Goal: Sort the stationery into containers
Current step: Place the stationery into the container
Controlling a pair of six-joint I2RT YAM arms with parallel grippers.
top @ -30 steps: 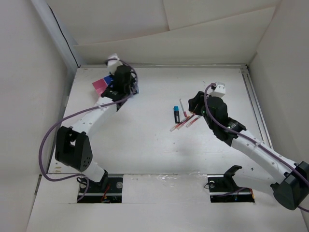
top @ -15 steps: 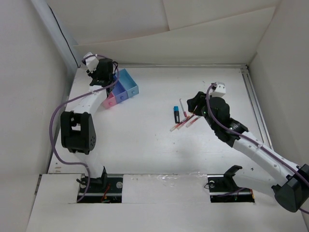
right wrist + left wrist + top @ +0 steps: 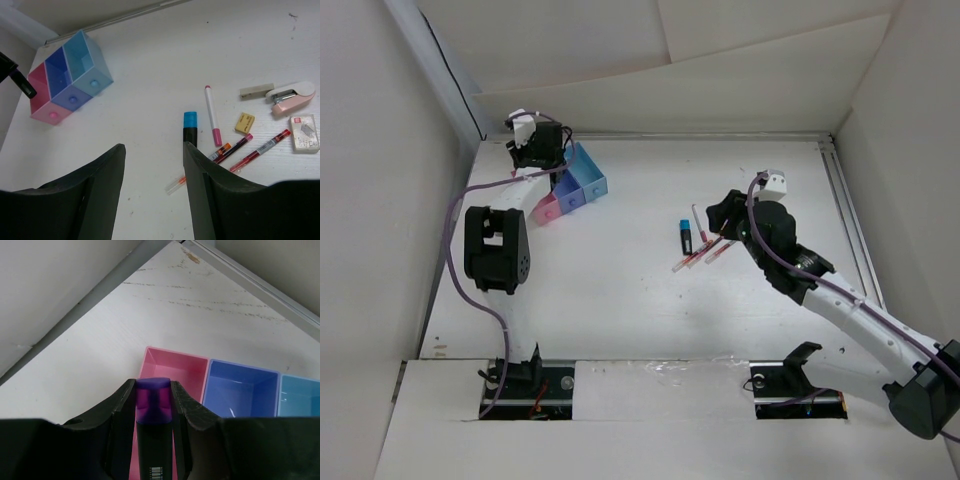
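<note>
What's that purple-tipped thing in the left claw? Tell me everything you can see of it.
It is a short, plastic-looking marker: a glossy, see-through purple cap on a black barrel with a small white barcode label. The left gripper clamps it between its dark fingers, cap end pointing outward. It hangs at the pink box, the end one of the row; whether it touches the box is unclear.

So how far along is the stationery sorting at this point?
Barely started: I see nothing in the pink box, purple-blue box or light blue box. In hand: the left end effector grips a purple marker close to the pink box. Left: the blue-capped marker, red pens, yellow eraser and pink stapler lie loose by the open, empty right end effector.
</note>
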